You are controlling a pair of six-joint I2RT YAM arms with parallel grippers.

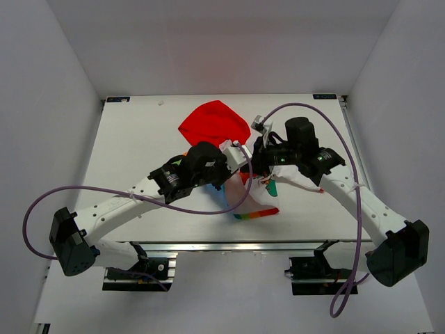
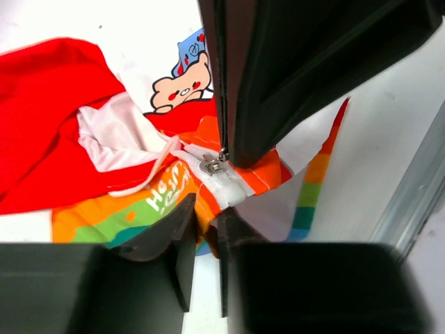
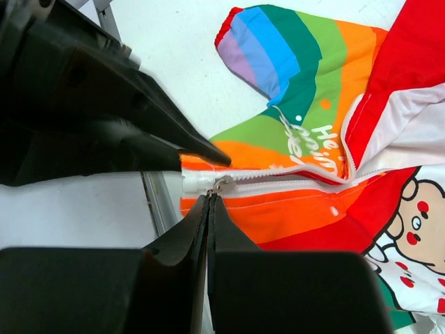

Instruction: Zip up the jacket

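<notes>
Both shut tight: left pincer (image 2: 208,214) clamped on the jacket (image 2: 62,139) hem, as anchor against tugging. At the zipper pull (image 3: 222,185), right pincer (image 3: 209,202) nipping it, seemingly ready for drawing along.

Red on the hood (image 1: 214,124) of the jacket (image 3: 299,209), white with cartoon bears (image 2: 182,89) on the body, rainbow stripes on panels and hem, white along the zipper tape (image 3: 278,185).

The left arm (image 1: 118,209) and right arm (image 1: 368,205) have white links dotted with small holes, black joint housings and black bases. A purple cable (image 1: 42,199) loops alongside each. The jaws are matte black, tapering wedges.
</notes>
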